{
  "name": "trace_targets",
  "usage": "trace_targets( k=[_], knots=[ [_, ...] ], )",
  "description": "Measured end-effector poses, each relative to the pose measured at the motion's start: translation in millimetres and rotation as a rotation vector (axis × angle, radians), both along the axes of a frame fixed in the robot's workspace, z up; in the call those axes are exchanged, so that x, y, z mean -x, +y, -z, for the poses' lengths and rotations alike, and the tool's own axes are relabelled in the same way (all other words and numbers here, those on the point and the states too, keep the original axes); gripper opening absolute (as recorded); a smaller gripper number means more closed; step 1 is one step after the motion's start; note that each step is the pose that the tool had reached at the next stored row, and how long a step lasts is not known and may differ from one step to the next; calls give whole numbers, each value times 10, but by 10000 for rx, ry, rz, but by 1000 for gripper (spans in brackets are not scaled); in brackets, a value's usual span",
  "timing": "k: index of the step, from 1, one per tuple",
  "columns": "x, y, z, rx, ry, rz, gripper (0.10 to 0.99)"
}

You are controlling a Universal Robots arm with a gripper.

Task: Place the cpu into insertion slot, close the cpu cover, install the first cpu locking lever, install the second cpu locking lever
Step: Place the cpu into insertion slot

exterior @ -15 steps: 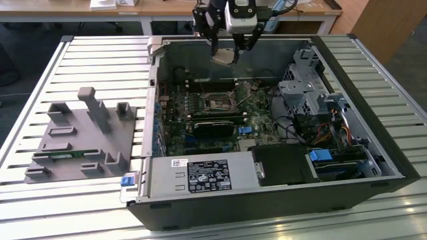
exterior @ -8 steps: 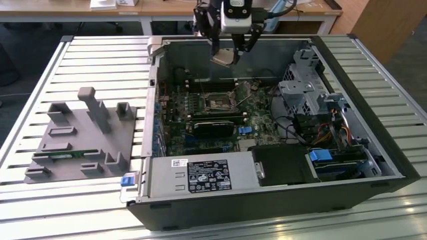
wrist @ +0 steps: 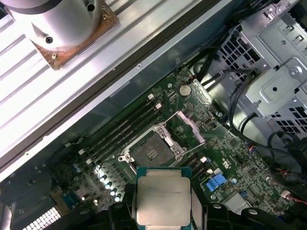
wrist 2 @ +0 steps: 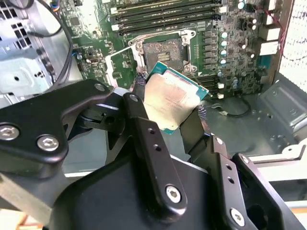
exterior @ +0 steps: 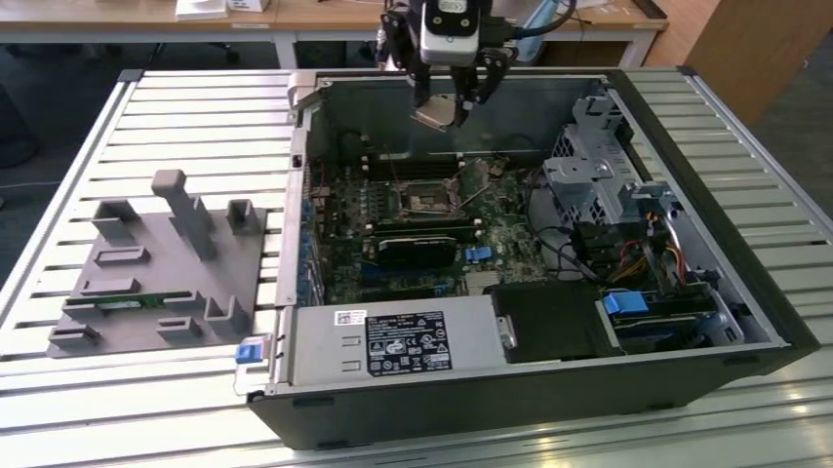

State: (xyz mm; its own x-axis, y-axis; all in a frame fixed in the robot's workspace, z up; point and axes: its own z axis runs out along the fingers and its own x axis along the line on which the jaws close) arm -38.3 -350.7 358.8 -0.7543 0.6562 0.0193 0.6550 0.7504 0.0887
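The cpu (wrist 2: 175,98) is clamped between my jaws, one finger (wrist 2: 140,91) pressing on each of two opposite edges, its dull metal top facing both wrist views. In the exterior view the cpu (exterior: 436,114) hangs tilted in the air near the far wall of the open computer case (exterior: 521,409), well above the board and touching nothing but me.

Below it sits the insertion slot (wrist: 152,152), its dark centre bare inside the metal rim; the exterior view shows this slot (exterior: 427,200) near the middle of the green motherboard (wrist: 218,143). The cpu cover (wrist: 191,127) is swung up and open, standing just beside the slot on one side. On the slot's other side run the long narrow memory slots (wrist: 124,129), lying parallel to each other.

Further out, a grey metal drive cage (exterior: 592,180) fills the exterior view's right of the case, and a labelled power supply (exterior: 390,341) lies along its near wall. The case rests on a slatted desk (exterior: 195,107), with a grey parts fixture (exterior: 156,273) on the exterior view's left, well apart from me.
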Motion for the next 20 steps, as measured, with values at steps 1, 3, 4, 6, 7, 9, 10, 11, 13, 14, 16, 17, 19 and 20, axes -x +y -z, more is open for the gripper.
trace_targets(
  k=[1,3,4,6,7,9,10,11,13,14,16,17,19,20],
  knots=[
    [0,0,1,0,0,113,541],
    [1,1,2,-1,0,337,541],
    [1,1,2,-1,0,443,541],
    [4,1,2,-1,0,694,541],
    [5,1,2,0,0,815,541],
    [6,1,3,0,0,1055,541],
    [7,1,3,-1,0,1168,541],
    [7,1,3,-1,0,1277,541],
    [8,1,4,0,0,1491,541],
    [9,1,4,-1,0,1596,541],
    [10,1,5,-1,0,1811,541],
    [10,1,5,0,0,1922,541],
    [11,1,6,-1,0,2139,541],
    [11,1,6,0,0,2242,541]
  ],
)
